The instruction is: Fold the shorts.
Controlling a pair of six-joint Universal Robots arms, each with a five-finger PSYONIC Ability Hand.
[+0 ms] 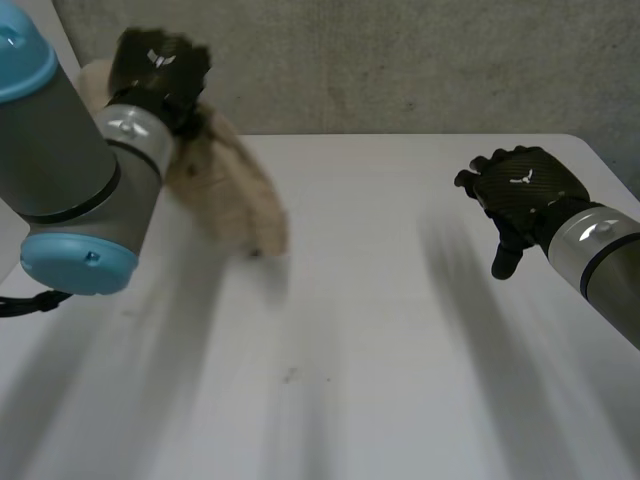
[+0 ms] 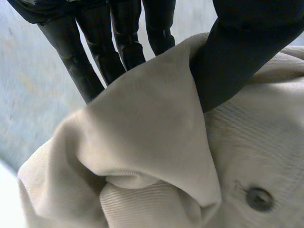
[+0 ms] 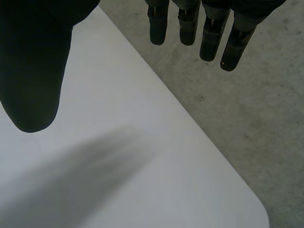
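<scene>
Plainly, the folding has not begun. The shorts [image 1: 235, 195] are a bunched beige bundle, lifted off the table [image 1: 380, 330] and hanging from the left hand [image 1: 160, 65] over the table's far-left corner. The lowest tip of the cloth comes close to the surface, but we cannot tell whether it touches. We see no crease laid and no leg squared. By our reckoning everything is left to do: the shorts have to be set down, spread flat and then folded over.

As for pose, the left arm is raised, with its hand high near the far edge and the back of the hand turned toward us. In the left wrist view the thumb [image 2: 232, 61] presses onto the cloth from one side while the fingers [image 2: 95, 52] run straight behind it on the other, so the hand is pinching a gathered fold of the shorts. A button [image 2: 259, 198] shows on the fabric just past the thumb's tip.

The right hand [image 1: 520, 190] hovers above the table near its right edge, well apart from the shorts. Its fingers are loose and spread, the thumb stands off to one side, and nothing lies between them — it holds nothing. In its own wrist view a rounded table corner lies beneath the hand, with the grey floor [image 3: 247, 109] beyond.
</scene>
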